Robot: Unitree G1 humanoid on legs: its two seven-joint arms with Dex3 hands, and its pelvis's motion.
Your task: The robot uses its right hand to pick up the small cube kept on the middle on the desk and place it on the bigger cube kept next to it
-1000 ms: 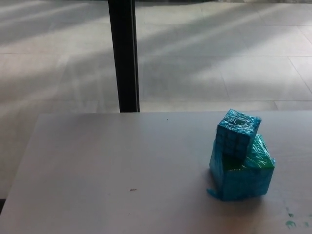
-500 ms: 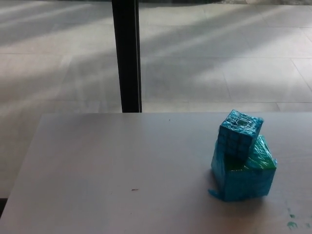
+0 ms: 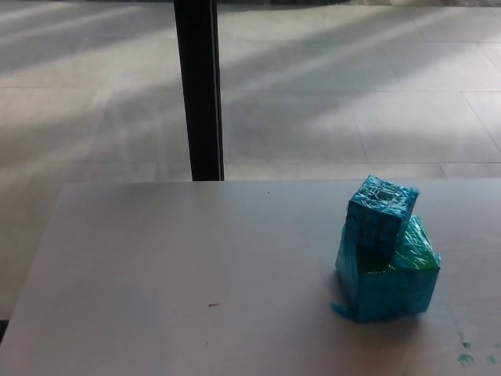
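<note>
small cube [image 3: 381, 213] resting on top of bigger cube [image 3: 389, 276], at the right side of the counter [image 3: 196, 266], a little toward the near edge. both wrapped in shiny blue-turquoise film. small one turned, not tilted: sitting flat on the green top face of the bigger cube, upper corner pointing to the far right. touching the bigger cube, set over its left and far part. on the small cube a grid of little squares visible on the left face, and a pale pattern on the top face.

bigger cube standing on the counter, turned with one corner toward the near side. a small flap of blue film sticking out at its near left bottom corner, lying on the counter surface.

neither hand of the robot in view, so state of the fingers impossible to tell: open, closed or gripping, not shown.

counter pale grey, mostly bare on the left and middle. one tiny dark speck [image 3: 213, 305] on it, left of the cubes and well apart. some small green spots [image 3: 467, 358] at the near right corner, near the bigger cube but not touching.

beyond the far edge of the counter, a tiled floor [image 3: 352, 94] with bands of light and shadow. one black vertical post [image 3: 198, 90] rising from behind the far edge, left of the middle.
</note>
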